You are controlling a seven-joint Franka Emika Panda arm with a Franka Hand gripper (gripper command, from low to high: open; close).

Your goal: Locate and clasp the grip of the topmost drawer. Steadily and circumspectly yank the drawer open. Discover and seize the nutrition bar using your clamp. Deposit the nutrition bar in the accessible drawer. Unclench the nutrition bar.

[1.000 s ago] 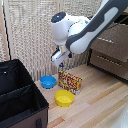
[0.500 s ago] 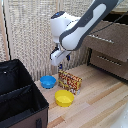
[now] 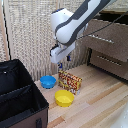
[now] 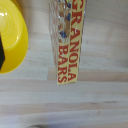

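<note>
One white robot arm hangs its gripper (image 3: 59, 64) just above the red and yellow-orange cardboard box of granola bars (image 3: 69, 81); its jaws are open; the box stands on edge on the pale wooden floor (image 3: 100, 100), between a blue bowl (image 3: 48, 81) and a yellow bowl (image 3: 64, 98); the dark brown wooden top drawer (image 3: 107, 41) sits at the exterior view's right; a black case (image 3: 20, 100) stands at its left.
</note>
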